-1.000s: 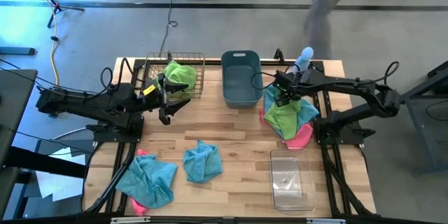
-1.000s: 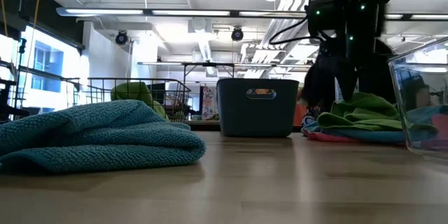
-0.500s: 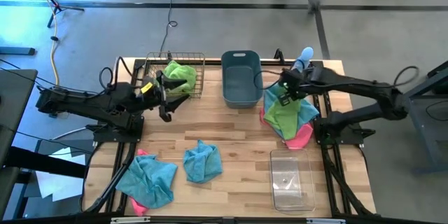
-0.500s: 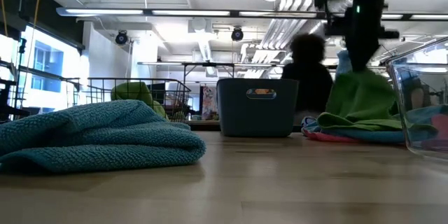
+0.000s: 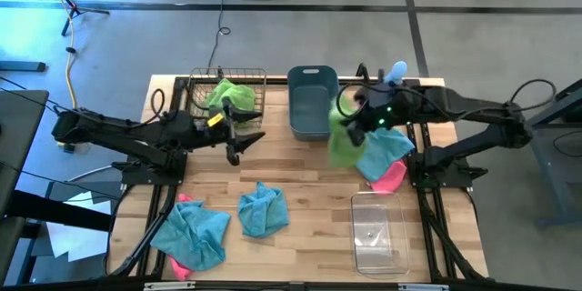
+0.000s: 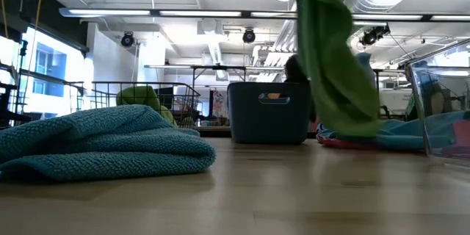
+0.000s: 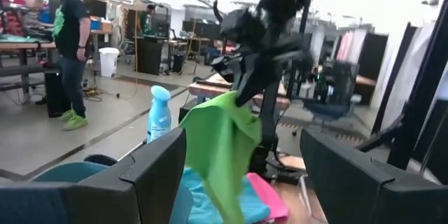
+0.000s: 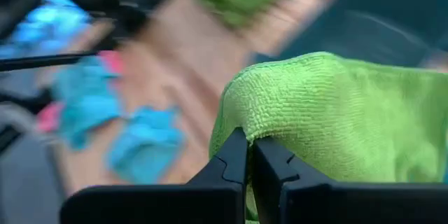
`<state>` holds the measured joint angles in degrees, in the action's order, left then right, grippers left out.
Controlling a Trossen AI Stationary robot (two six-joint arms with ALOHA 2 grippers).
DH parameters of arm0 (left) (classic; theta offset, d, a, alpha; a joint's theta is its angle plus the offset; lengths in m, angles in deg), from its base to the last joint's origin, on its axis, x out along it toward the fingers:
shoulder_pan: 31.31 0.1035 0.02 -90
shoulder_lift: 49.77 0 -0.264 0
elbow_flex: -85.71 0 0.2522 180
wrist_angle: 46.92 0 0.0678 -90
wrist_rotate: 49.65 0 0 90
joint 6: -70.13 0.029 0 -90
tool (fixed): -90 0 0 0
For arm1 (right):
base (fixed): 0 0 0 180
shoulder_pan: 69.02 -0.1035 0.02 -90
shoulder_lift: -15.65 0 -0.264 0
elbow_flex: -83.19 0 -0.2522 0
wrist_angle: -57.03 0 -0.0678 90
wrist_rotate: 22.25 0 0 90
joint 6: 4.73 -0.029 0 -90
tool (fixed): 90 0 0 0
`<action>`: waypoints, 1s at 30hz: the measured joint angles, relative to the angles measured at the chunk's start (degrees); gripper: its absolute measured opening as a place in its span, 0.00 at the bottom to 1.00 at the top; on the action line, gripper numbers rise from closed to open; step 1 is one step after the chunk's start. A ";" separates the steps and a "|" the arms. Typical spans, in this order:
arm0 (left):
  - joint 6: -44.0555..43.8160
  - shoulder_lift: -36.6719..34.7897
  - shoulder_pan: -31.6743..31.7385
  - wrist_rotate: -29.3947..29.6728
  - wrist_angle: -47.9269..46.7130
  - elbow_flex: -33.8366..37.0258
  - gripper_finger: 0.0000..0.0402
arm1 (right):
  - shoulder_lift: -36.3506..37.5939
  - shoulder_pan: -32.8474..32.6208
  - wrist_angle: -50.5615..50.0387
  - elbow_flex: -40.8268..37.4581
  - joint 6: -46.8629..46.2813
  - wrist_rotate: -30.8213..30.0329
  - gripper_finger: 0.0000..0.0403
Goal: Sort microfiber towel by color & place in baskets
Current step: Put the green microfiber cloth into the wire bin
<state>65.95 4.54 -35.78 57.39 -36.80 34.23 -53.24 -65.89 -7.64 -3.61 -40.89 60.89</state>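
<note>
My right gripper [image 5: 353, 125] is shut on a lime green microfiber towel [image 5: 340, 144], which hangs beside the slate-blue tub [image 5: 311, 100]; the low view shows this towel [image 6: 334, 66] as a long drape. A blue towel [image 5: 386, 144] and a pink one [image 5: 391, 178] lie in a pile at the right. My left gripper [image 5: 242, 142] stands open and empty near the wire basket [image 5: 194, 100], which holds another green towel [image 5: 229, 98]. A blue towel [image 5: 264, 209] lies near the front. A blue towel over a pink one [image 5: 195, 232] lies at the near left. The clear bin [image 5: 377, 232] stands near right. My right gripper pinches a bunched fold at the green towel's top [image 8: 241, 112] between its two shut fingers [image 8: 231, 164], coming from above. The towel hangs slack below the fingers. Whether its lower end [image 6: 352, 128] touches the pile behind it, I cannot tell.
A pale blue spray bottle [image 5: 394, 75] stands at the far right edge. Bare wood shows in the table's middle, between the tub and the near towels. A person [image 7: 70, 49] stands in the room beyond the table.
My right gripper has shut on the green towel on the right pile, risen and gone toward the table's left; the towel has been pulled off the pile and now hangs below it. My left gripper has moved a little toward the table's right, still open.
</note>
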 joint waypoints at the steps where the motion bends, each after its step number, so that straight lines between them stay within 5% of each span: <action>1: 0.79 1.18 0.00 -0.18 -0.32 -0.96 0.67 | -0.79 -1.02 2.97 0.00 0.59 0.87 0.00; 9: 4.39 10.64 0.02 -3.70 -5.49 -8.34 0.67 | -8.32 -5.90 22.84 -0.02 7.18 5.30 0.00; 18: 0.86 15.28 0.64 -17.30 -6.24 -13.04 0.67 | -11.78 -6.24 31.98 -0.07 11.89 14.53 0.00; 30: -6.24 19.30 3.34 -29.25 -2.54 -13.17 0.67 | -12.16 -6.02 39.86 0.44 14.51 15.46 0.00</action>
<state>59.71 23.84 -32.43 28.13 -39.35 21.06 -65.40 -71.91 32.22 -3.17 -26.38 76.35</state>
